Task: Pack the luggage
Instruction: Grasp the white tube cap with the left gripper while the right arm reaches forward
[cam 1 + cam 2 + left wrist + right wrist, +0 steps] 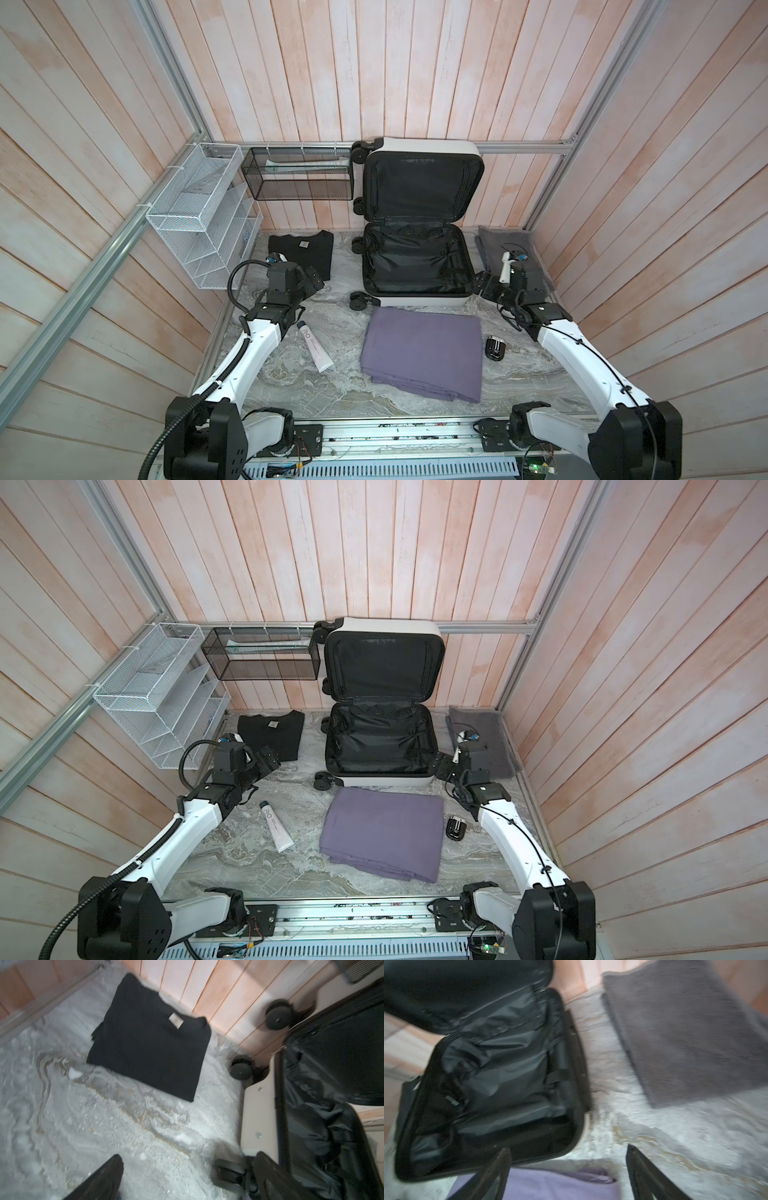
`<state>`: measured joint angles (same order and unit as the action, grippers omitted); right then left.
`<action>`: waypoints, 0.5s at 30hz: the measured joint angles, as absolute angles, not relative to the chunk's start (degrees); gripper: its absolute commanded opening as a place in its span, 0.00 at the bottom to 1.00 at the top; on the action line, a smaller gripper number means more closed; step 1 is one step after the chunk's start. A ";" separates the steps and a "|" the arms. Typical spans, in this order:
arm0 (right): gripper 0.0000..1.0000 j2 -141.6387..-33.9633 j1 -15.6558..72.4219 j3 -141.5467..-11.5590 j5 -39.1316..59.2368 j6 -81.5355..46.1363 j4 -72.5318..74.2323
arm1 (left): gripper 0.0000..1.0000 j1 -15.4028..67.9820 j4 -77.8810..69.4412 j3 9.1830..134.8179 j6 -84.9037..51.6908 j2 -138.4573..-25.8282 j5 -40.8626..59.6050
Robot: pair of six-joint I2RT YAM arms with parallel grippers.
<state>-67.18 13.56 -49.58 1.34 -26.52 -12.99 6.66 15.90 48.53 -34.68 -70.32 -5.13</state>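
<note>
The luggage (419,300) (382,780) lies open at the back middle, black lining showing and its lid leaning on the wall. A folded purple cloth (422,353) (380,837) lies in front of it. My left gripper (316,282) (270,760) (189,1159) is open and holds nothing. It hovers between the black T-shirt (301,253) (149,1043) and the luggage's (255,1115) left side. My right gripper (486,286) (444,766) (569,1150) is open and empty at the luggage's (579,1076) front right corner, above the purple cloth's (560,1184) far edge.
A grey towel (536,270) (685,1032) lies at the back right, partly under the right arm. A white tube (314,347) lies left of the cloth and a small black object (495,348) to its right. A white wire rack (199,216) and a black mesh basket (299,174) hang on the walls.
</note>
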 measured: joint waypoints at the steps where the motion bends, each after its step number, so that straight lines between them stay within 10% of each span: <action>1: 0.84 -68.49 17.17 -51.13 1.30 -26.79 -13.50 | 1.00 6.66 17.78 48.53 -35.62 -70.83 -5.10; 15: 0.81 -95.98 50.22 -69.30 0.54 -27.38 -13.76 | 1.00 5.98 27.99 43.55 -44.14 -72.16 -4.91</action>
